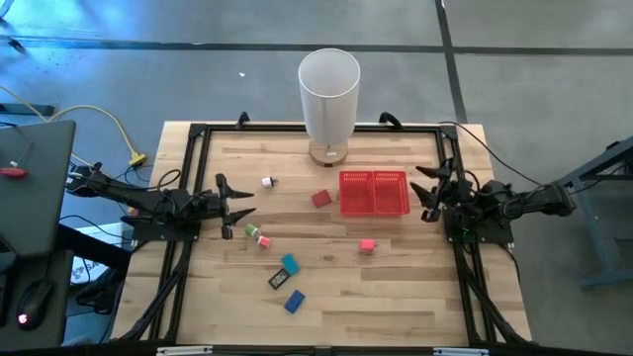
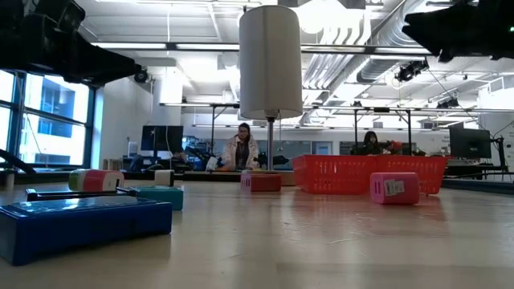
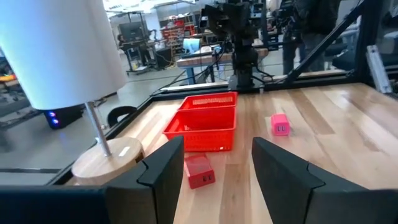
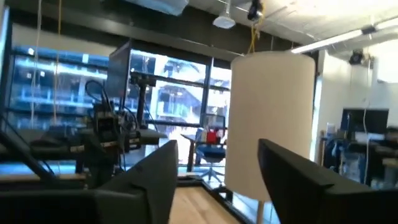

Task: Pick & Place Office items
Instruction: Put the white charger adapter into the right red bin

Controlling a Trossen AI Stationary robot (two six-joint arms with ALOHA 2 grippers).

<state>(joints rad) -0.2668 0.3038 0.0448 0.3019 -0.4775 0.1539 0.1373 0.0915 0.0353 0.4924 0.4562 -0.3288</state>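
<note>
Clutter worries me: my left gripper (image 1: 240,214), spread and empty at left-centre, sits near green-pink pieces (image 1: 256,235) it could scatter; right gripper (image 1: 427,194), spread, hangs beside the red tray (image 1: 374,193).

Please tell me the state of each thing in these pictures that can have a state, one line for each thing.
Left gripper: fingers open, holding nothing, at the table's left edge.
Right gripper: fingers open, holding nothing, beside the red tray.
Red tray: upright on the table, both compartments look empty.
White cylinder: upright on its wooden base.
Red block: on the table, outside the tray.
Pink block: on the table, outside the tray.
</note>
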